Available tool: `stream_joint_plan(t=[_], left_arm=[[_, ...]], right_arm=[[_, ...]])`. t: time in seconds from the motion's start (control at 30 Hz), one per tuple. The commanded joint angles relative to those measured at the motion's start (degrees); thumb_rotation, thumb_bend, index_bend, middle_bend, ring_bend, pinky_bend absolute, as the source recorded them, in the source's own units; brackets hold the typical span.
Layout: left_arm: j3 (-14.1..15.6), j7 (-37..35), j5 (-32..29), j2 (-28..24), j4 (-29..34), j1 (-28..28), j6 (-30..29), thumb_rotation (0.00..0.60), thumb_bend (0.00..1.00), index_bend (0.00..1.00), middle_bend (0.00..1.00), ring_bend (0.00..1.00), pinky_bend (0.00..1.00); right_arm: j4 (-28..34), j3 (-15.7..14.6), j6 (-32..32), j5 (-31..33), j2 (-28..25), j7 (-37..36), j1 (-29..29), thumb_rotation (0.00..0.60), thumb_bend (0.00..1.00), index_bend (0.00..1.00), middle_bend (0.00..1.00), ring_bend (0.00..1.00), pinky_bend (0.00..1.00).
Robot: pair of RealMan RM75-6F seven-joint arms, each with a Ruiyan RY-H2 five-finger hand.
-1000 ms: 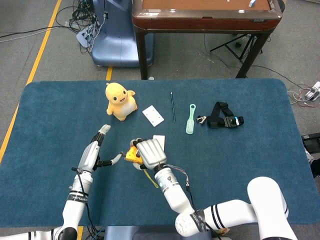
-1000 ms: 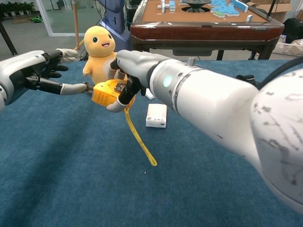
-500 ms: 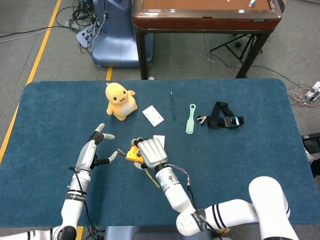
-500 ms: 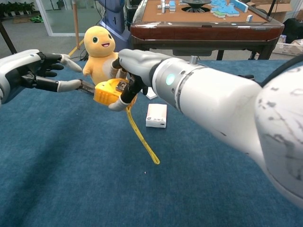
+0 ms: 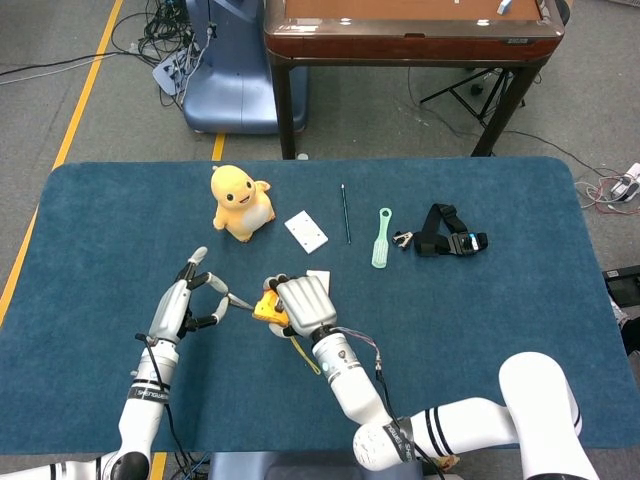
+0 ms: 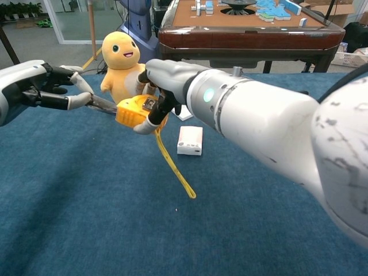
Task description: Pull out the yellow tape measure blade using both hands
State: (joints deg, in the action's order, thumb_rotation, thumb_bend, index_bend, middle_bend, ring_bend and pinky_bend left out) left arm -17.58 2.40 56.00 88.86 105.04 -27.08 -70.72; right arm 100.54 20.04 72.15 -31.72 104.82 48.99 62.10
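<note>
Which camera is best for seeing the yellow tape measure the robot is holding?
The chest view. There the tape measure is big and close, held up by the right hand, with its yellow strap dangling. In the head view it is only a small yellow bit, mostly covered by that hand.

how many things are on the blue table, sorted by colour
Yellow: 2, the yellow plush chick toy and the yellow tape measure case held by the right robot hand.
White: 2, a flat white card and a small white box.
Green: 2, a thin dark green pen and a pale green plastic tool.
Black: 1, a black strap.
Total: 7
</note>
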Motion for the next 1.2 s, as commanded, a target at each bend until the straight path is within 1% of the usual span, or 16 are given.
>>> stream_joint_plan(t=[0.03,0.3,0.6,0.83,1.2], left_arm=[[0.14,-0.43,-0.23,-0.34,0.24,0.08,0.54,0.6,0.4,0.52,0.0,0.0,0.0],[0.56,-1.2,0.1,-0.72,0.17,0.25,1.05,0.6,0.47,0.54,0.0,0.0,0.0],[0.68,-2.55,0.99,-0.67,-0.94,0.85,0.46,0.6,0.48,0.55,0.02,0.0,0.0],[0.24,-4.27,1.07,-1.46,-1.94,1.96,-0.41,0.6,0.47,0.54,0.03,0.0,0.0],[-0.76,-6.33,0.9,-4.15,-2.87,4.0,-1.79,0.6,0.47,0.52,0.03,0.0,0.0]], right_arm=[[-0.21,0.14,-0.03,0.34,-0.02,0.03,0.05,0.6,0.7,0.69,0.71,0.66,0.45],[-0.53,0.39,-0.47,1.11,-0.08,0.16,0.42,0.6,0.7,0.69,0.71,0.66,0.45],[-0.58,-0.19,-1.15,1.68,-0.9,0.07,0.25,0.6,0.7,0.69,0.71,0.66,0.45],[0.72,-1.79,-2.08,1.72,-3.7,-0.11,-0.86,0.6,0.7,0.69,0.71,0.66,0.45],[4.87,-5.36,-4.94,0.42,-10.63,-3.41,-4.24,0.6,0.7,0.69,0.71,0.66,0.45]])
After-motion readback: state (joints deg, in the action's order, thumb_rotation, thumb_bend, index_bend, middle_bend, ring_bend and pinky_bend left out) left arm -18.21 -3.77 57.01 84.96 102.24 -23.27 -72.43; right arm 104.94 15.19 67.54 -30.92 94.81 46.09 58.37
